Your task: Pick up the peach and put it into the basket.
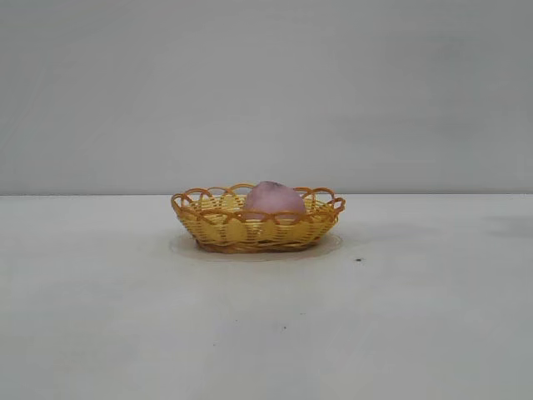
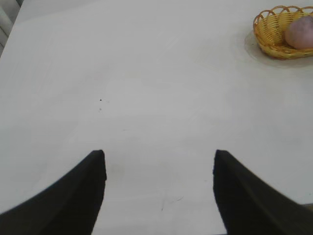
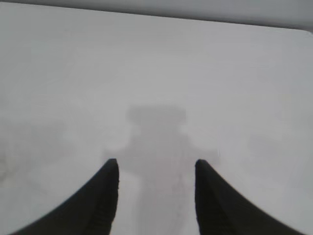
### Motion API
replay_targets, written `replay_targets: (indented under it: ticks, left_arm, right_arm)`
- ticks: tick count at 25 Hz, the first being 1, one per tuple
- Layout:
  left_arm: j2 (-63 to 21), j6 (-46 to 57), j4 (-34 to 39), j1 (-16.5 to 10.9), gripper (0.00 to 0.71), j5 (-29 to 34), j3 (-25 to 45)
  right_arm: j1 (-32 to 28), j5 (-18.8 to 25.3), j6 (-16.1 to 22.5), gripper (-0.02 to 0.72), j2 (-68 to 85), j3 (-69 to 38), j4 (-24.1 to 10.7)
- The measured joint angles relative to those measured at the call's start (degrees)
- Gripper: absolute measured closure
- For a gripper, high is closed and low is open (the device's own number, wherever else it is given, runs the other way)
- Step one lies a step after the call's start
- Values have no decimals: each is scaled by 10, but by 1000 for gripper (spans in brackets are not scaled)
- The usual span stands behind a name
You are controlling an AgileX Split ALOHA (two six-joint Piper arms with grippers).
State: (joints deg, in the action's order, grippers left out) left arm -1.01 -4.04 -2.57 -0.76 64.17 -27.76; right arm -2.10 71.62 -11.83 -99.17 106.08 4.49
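There is 1 basket [image 1: 257, 223] and 1 peach [image 1: 273, 199] on the white table [image 1: 100, 317]. The peach lies inside the basket, toward the side of it that is on the right in the exterior view, with its pink top rising above the looped rim. The basket sits upright near the middle of the table, with a faint round mark on the surface around its base.

2 grippers show, each only in its own wrist view. The left gripper [image 2: 159, 161] hangs over bare table well away from the basket; its 2 dark fingers are spread apart with nothing between them, and the basket with the peach lies far off at the edge of that view. The right gripper [image 3: 156, 169] is also above bare table, its 2 fingers parted and empty, its shadow cast on the surface below. The basket is not in its view. 1 small dark speck [image 1: 359, 259] lies on the table just right of the basket.
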Motion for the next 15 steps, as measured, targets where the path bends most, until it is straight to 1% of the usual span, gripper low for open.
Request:
replay_targets:
  ticks: [12,15]
  left_arm:
    - [0,0,0,0,294,0,0]
    - [0,0,0,0,294,0,0]
  right_arm:
    - [0,6,-1,396,337,-302,0]
    - [0,7,4,396,405,-375,10]
